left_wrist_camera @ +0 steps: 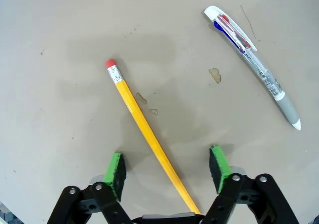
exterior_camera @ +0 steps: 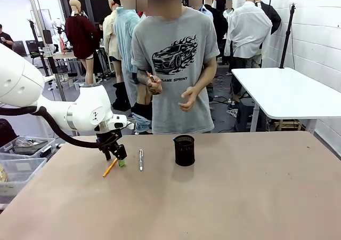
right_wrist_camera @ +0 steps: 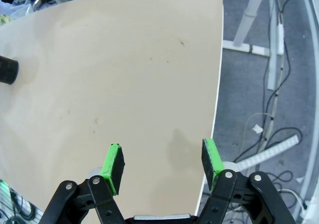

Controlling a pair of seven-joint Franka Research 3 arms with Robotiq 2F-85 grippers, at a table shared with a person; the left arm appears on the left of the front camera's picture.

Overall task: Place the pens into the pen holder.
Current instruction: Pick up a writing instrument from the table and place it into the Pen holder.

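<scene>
Left gripper [exterior_camera: 118, 160]: jaws spread wide, holding nothing. It is down low over the table [exterior_camera: 240, 197], near the left of the far edge. In the left wrist view the left gripper [left_wrist_camera: 167, 164] straddles the yellow pencil [left_wrist_camera: 144, 129]. The shaft runs on a slant between my two green pads [left_wrist_camera: 115, 168], closer to the middle than to either one, and touches neither. The red eraser end points away from the wrist; the other end is hidden under the gripper body. I cannot tell whether the pads touch the table surface.

The pencil [exterior_camera: 110, 167] lies flat on the table. The pen [exterior_camera: 140, 159] also lies flat, just to the right of my left gripper in the front view and apart from the pencil. Up close the pen [left_wrist_camera: 254, 64] has a white clip end, a clear barrel with red and blue inside, and a grey grip.

The pen holder [exterior_camera: 184, 150] stands upright, to the right of the pen, near the middle of the far edge. Both pens are outside it.

Right gripper [right_wrist_camera: 162, 164]: jaws also wide, nothing between the pads. It hangs above a bare part of the table [right_wrist_camera: 124, 59] close to one edge, with floor and cables beyond. The pen holder [right_wrist_camera: 7, 69] is a dark shape at the left border of that view, well apart.

A person stands at the far side, with both hands [exterior_camera: 187, 98] raised in front of the torso.
</scene>
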